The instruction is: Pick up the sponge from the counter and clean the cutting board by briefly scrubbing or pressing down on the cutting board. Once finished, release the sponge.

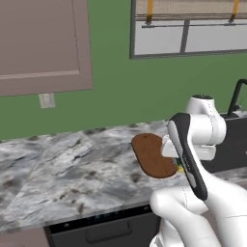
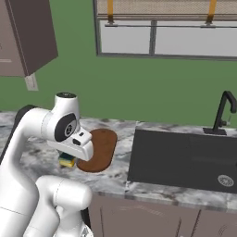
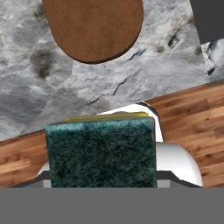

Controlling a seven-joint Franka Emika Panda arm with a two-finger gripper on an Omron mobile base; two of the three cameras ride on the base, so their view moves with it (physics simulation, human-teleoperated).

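The sponge (image 3: 101, 153), dark green on top with a yellow body, looms close in the hand view, and my gripper (image 2: 68, 156) is shut on it. It hangs lifted over the counter's front edge, just short of the cutting board's near end. The sponge (image 2: 67, 161) peeks out under my hand, and a sliver of the sponge (image 1: 180, 168) shows beside the forearm. The reddish-brown oval cutting board (image 1: 153, 155) (image 2: 98, 149) (image 3: 94, 26) lies flat on the grey marbled counter (image 1: 62, 164) (image 2: 115, 178) (image 3: 109, 83). My fingertips show on either side of the sponge.
A dark sink (image 2: 185, 157) with a black faucet (image 2: 225, 111) is set in the counter right of the board. A brown wall cabinet (image 1: 43, 43) hangs at the upper left, and a window (image 2: 162, 32) is behind. Wooden floor (image 3: 192, 113) lies below the counter edge.
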